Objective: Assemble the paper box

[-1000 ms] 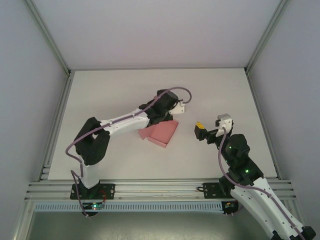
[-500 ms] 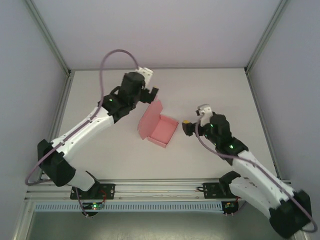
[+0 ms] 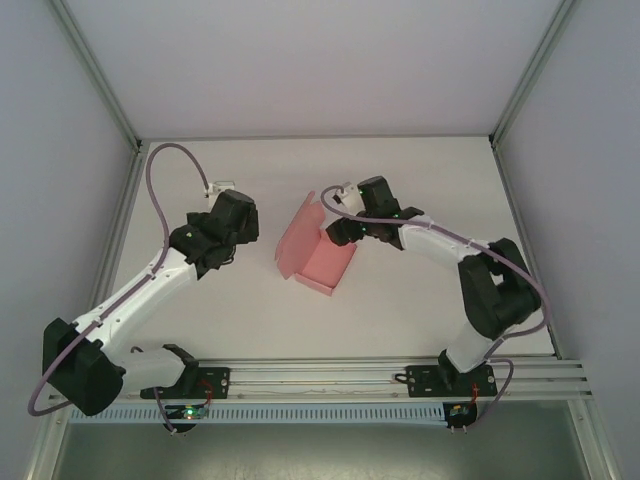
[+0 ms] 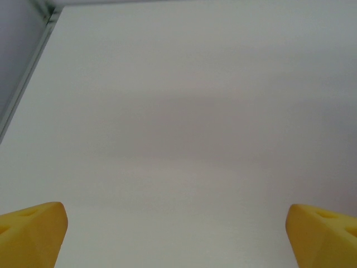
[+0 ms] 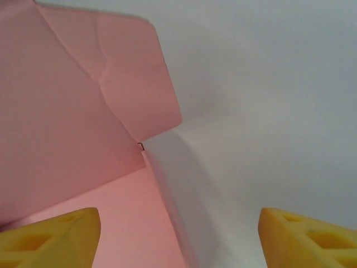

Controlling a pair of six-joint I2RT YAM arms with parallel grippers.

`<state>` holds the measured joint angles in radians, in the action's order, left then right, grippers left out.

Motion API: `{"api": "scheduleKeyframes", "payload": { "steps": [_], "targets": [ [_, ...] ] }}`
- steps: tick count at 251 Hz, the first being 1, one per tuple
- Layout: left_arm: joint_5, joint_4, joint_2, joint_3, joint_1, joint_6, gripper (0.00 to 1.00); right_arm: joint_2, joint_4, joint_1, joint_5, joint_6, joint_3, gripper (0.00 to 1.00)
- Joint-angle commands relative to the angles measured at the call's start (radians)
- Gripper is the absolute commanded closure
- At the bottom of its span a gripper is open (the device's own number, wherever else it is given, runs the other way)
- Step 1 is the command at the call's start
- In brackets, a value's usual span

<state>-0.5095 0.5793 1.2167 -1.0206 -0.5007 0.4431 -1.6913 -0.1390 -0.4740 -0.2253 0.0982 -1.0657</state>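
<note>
Paper box (image 3: pixel 322 262): vacated by left gripper (image 4: pixel 178 237), released; wall now straddled by right gripper (image 5: pixel 177 234), unclenched. Lid closure is judged pending.

Right wrist view: pink thin-card box (image 5: pixel 72 111) cut off by left & btm edges, full outline can't be told. Yellow wedge fingertips (image 5: pixel 56 237) of right gripper (image 5: pixel 179 237) clipped at btm edge. Left wrist view: left gripper (image 4: pixel 177 234) tips likewise clipped at btm corners. Top view: both grippers' fingers hidden under black wrist housings (image 3: pixel 232 215); box's far-right corner covered by right gripper, contact w/ box can't be told.
</note>
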Motion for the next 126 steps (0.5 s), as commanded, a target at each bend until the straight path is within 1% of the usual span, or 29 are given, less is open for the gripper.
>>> {"api": "scheduleKeyframes", "payload": {
  "steps": [1,12,21,36,50,84,106,126],
  "targets": [
    [-0.016,0.011,-0.004,0.015,0.013,0.058,0.0,-0.031,-0.052,-0.011,-0.017,0.024,-0.037,0.34],
    [-0.009,0.003,0.004,0.018,0.015,0.05,0.0,-0.045,-0.052,-0.012,-0.003,0.014,-0.04,0.36],
    [-0.014,0.002,0.012,0.017,0.016,0.048,0.0,-0.057,-0.052,-0.014,0.015,0.006,-0.039,0.39],
    [-0.029,0.012,0.024,0.01,0.017,0.054,0.0,-0.077,-0.056,-0.016,0.031,-0.002,-0.041,0.42],
    [-0.04,0.013,0.028,0.01,0.019,0.056,0.0,-0.093,-0.06,-0.017,0.041,-0.014,-0.045,0.48],
    [-0.044,-0.005,0.026,0.023,0.023,0.057,0.0,-0.124,-0.062,-0.032,0.044,-0.022,-0.049,0.51],
    [-0.043,-0.008,0.027,0.027,0.024,0.056,0.0,-0.138,-0.06,-0.043,0.073,-0.031,-0.053,0.53],
    [-0.053,0.002,0.03,0.022,0.026,0.068,0.0,-0.142,-0.058,-0.047,0.123,-0.06,-0.051,0.63]
  ]
}}
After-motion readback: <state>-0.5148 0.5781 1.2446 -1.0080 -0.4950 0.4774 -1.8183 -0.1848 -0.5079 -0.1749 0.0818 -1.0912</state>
